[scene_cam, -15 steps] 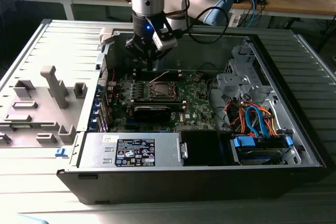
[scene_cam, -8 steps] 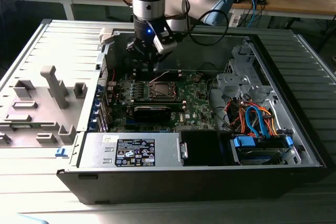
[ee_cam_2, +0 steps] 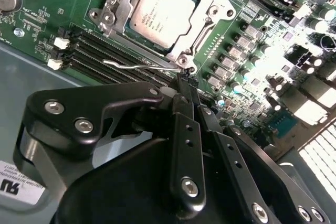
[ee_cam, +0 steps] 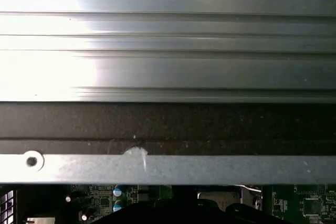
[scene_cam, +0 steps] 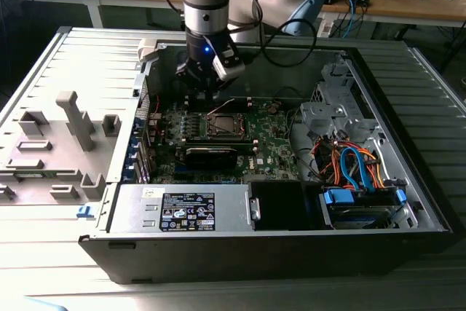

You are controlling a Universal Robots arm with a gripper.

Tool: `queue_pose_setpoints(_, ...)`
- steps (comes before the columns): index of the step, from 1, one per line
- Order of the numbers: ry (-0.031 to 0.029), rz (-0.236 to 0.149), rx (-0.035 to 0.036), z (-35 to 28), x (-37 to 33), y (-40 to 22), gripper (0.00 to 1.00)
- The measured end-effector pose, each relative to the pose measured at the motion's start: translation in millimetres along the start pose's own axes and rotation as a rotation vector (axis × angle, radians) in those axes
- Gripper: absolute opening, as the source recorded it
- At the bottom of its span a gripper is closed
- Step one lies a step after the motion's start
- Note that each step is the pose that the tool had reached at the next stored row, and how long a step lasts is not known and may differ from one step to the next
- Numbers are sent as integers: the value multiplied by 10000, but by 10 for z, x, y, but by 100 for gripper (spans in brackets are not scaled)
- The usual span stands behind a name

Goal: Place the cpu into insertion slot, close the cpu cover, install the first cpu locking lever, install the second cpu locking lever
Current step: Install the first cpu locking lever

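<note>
Inside an open computer case, the robot arm's pincer reaches down beside the processor socket on the green board. The cpu sits in the insertion slot, with the cpu cover closed flat around it. The pincer's fingers are together, tips touching the thin wire locking lever near the cover's corner. Doing this step well likely means pressing the lever down steadily and tucking it sideways under its catch, without scraping the memory slots alongside.
</note>
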State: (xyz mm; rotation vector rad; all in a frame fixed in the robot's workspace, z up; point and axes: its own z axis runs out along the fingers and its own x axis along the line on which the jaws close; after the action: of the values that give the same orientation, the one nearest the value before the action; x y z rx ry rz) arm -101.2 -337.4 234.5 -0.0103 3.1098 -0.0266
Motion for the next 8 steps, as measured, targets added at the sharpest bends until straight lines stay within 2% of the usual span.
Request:
queue_pose_setpoints(4,-1,-87,-2,45,-9,43,11)
queue_pose_setpoints(8,-11,-636,-20,89,-10,64,11)
